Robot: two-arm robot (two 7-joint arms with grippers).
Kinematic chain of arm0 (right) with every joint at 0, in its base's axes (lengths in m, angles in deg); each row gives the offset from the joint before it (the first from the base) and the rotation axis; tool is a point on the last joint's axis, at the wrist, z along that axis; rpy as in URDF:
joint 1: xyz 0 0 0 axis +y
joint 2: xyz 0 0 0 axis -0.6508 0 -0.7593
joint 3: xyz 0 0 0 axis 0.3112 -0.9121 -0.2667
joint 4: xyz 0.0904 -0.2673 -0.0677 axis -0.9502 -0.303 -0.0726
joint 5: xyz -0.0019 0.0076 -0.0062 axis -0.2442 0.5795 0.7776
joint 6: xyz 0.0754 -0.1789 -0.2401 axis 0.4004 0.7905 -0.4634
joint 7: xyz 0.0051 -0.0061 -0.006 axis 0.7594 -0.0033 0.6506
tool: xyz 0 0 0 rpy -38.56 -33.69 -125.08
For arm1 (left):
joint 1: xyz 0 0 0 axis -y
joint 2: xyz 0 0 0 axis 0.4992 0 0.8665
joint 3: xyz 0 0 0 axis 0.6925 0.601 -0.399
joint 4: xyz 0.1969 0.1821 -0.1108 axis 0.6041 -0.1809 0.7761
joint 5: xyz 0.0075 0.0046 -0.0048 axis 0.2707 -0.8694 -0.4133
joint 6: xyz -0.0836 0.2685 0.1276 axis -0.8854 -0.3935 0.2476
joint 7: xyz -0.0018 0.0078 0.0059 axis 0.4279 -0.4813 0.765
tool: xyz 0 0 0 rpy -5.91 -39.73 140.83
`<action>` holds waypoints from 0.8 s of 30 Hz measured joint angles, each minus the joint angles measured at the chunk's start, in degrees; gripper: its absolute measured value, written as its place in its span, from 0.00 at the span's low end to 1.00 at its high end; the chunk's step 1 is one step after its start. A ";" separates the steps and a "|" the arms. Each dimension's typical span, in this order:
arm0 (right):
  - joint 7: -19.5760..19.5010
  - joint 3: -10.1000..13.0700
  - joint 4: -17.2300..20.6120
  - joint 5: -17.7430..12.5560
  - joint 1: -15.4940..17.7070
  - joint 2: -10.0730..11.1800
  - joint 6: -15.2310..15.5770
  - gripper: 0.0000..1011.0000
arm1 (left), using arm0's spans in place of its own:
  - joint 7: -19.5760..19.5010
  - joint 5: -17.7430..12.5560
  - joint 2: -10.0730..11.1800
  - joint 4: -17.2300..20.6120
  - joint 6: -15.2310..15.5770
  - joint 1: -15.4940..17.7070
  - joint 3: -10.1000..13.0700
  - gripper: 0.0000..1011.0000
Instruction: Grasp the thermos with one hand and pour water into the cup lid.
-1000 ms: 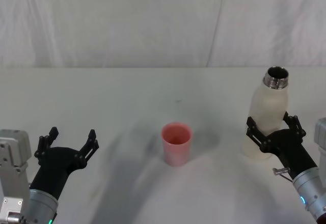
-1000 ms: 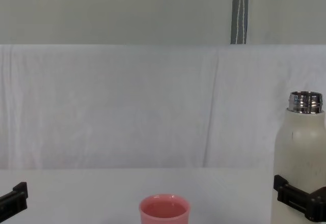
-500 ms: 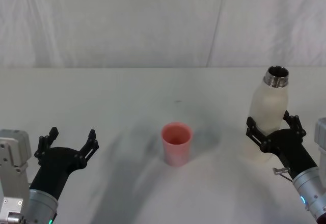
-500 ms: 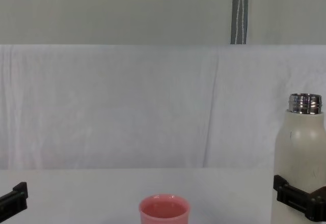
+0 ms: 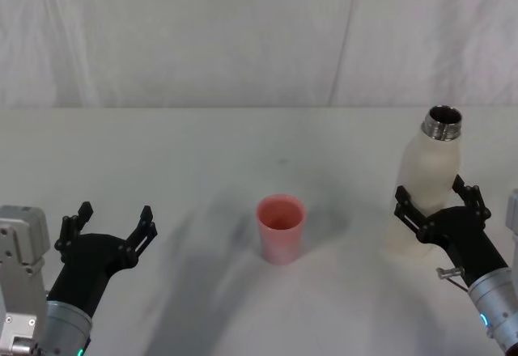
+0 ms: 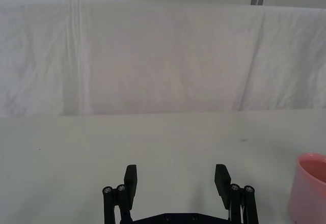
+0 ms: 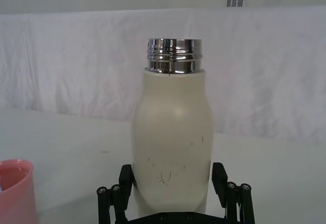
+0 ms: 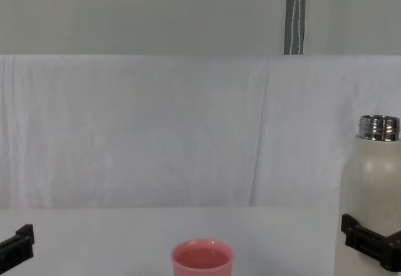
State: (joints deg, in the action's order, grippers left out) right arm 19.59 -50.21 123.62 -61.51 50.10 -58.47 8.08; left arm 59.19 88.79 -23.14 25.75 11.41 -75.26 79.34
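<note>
Since a second ago the thermos (image 5: 429, 180) and the right gripper (image 5: 438, 207) have shifted slightly to the robot's right, and the bottle sits a little lower in the chest view; cup lid and left arm unchanged.

We see the right gripper's fingers (image 7: 220, 179) straddling the lower body of the thermos (image 7: 173, 147), one on each side, right against it. Whether they're actually clamped we can't tell. Thermos is upright at the right side of the worktop (image 5: 202, 162), steel neck open and uncapped. We can't tell if its base touches the surface.

The cup lid (image 5: 281, 228) stands upright near the worktop's middle, well apart from the thermos, mouth up. In the chest view it sits at the lower edge (image 8: 202, 258).

Left gripper (image 5: 109, 225) is parked low at the near left, fingers (image 6: 130, 177) spread apart, holding nothing, well clear of the cup lid.

Worktop is plain white, matte, with soft shadows near the cup. Behind it a wrinkled white cloth backdrop (image 5: 243, 32) runs the full width. Above that, a pale wall with a vertical grey pole (image 8: 295, 14).
</note>
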 joint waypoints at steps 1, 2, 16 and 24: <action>-0.04 0.04 0.12 -0.02 0.04 -0.01 0.03 0.99 | 0.00 0.00 0.00 0.00 0.00 0.00 0.00 0.99; -0.04 0.04 0.12 -0.02 0.04 -0.01 0.03 0.99 | 0.00 0.00 0.00 0.00 0.00 0.00 0.00 0.99; -0.12 0.16 1.75 0.42 1.15 0.50 0.60 0.99 | 0.00 0.00 0.00 0.00 0.00 0.00 0.00 0.99; 0.10 -0.06 2.59 1.08 1.57 1.13 0.99 0.99 | 0.00 0.00 0.00 0.00 0.00 0.00 0.00 0.99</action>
State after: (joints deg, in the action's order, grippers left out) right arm 19.69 -50.27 126.21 -60.43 51.67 -57.34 9.07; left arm 59.19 88.79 -23.14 25.75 11.41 -75.26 79.34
